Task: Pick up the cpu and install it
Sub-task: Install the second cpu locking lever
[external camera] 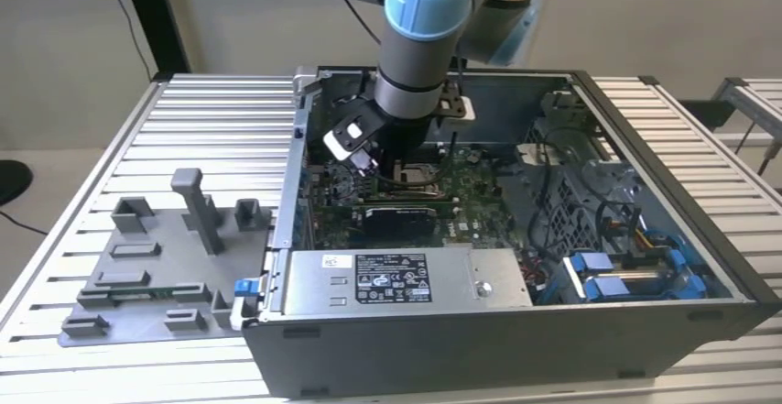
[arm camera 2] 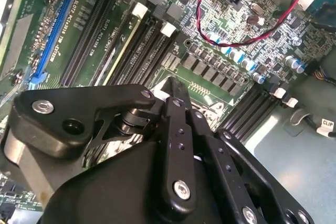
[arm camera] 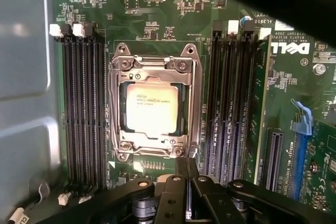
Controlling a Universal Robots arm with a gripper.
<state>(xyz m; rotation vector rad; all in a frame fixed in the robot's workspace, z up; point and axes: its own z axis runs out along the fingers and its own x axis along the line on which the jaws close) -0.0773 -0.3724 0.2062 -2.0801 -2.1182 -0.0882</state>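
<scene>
Setting, exterior view. A ribbed aluminium desk (external camera: 208, 111) stands before a plain beige wall (external camera: 233, 19). A black post (external camera: 157, 19) and a thin cable (external camera: 126, 1) rise at far left. A second ribbed surface (external camera: 752, 102) lies at far right.

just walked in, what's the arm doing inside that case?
The arm's gripper is down inside the open computer case, over the green motherboard. In the first wrist view the cpu lies flat in the metal-framed socket, between the memory slots. The gripper sits just beside the socket and is not touching the chip.
</scene>
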